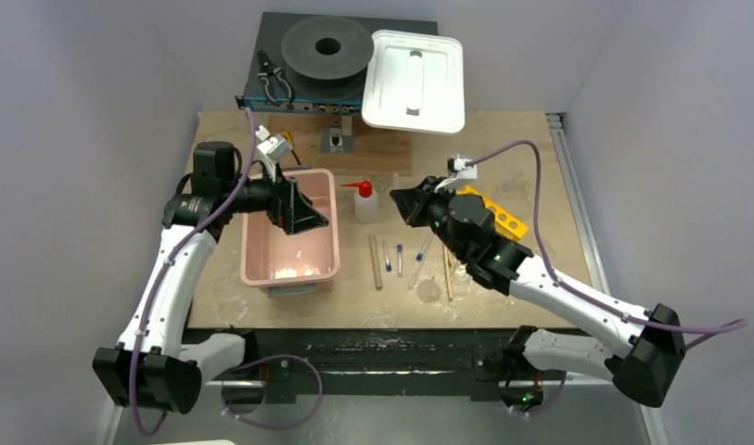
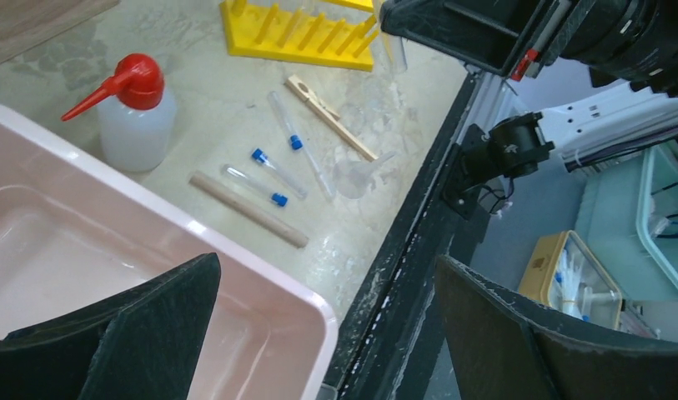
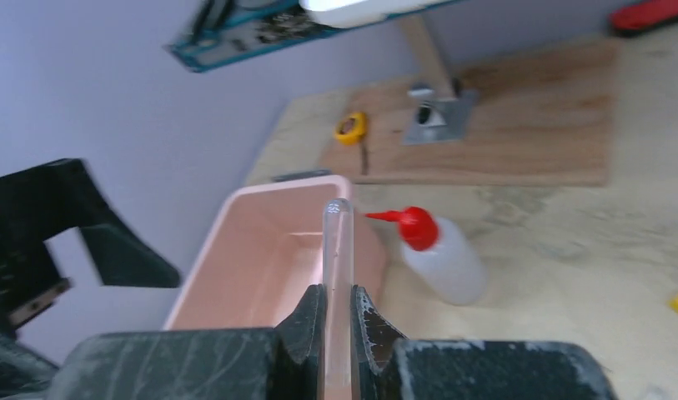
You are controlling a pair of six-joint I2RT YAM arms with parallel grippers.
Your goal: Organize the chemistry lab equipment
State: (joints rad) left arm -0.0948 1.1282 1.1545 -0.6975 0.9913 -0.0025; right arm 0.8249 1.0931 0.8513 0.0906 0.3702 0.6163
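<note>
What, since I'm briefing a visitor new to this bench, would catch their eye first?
The pink bin on the table's left side, with the open left gripper hovering over it, draws the eye first. Next comes the right gripper, shut on a clear tube, then the red-spouted squeeze bottle standing between the two arms.

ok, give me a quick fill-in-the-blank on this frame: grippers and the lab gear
1. The right gripper is shut on a thin clear ____ with a rounded end.
2. The left gripper hangs open over the ____ bin.
3. The white squeeze bottle standing beside that bin has a ____ spout.

Missing words: tube; pink; red
</note>
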